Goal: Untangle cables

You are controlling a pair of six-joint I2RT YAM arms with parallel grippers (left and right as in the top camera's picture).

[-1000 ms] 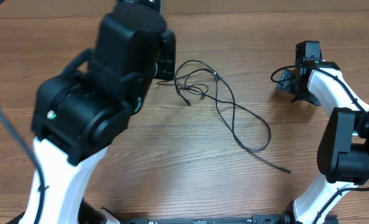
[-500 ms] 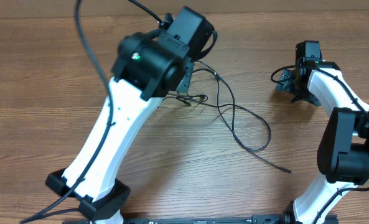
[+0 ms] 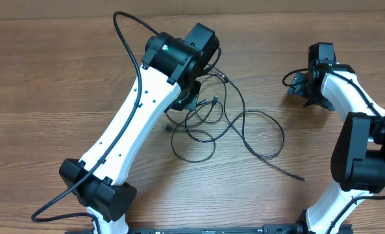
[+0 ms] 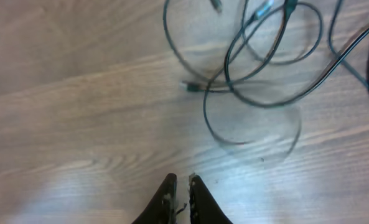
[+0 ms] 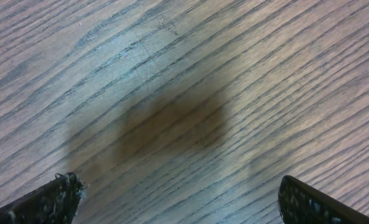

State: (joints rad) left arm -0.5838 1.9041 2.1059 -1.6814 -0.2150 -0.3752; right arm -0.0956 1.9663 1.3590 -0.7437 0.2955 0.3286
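The cables (image 3: 243, 112) are thin black cords lying in loose overlapping loops at the table's middle, with one tail ending in a plug (image 3: 301, 177) at the lower right. In the left wrist view the cable loops (image 4: 268, 104) look blurred, and a small silver-tipped plug (image 4: 190, 86) lies beside them. My left gripper (image 3: 191, 96) hovers over the left edge of the bunch. Its jaws (image 4: 182, 180) stand almost together with only a slit between them and no cord in it. My right gripper (image 3: 306, 91) is far right, away from the cords. It is wide open (image 5: 181, 196) over bare wood.
The wooden table (image 3: 62, 78) fills the view. The left arm (image 3: 134, 130) slants from its base at the lower left across to the bunch. The right arm (image 3: 358, 136) stands along the right edge.
The left arm has swung down and back over the bunch. The cords, drawn up toward it half a second ago, now lie spread in wider loops toward the lower left. The right arm has not moved.
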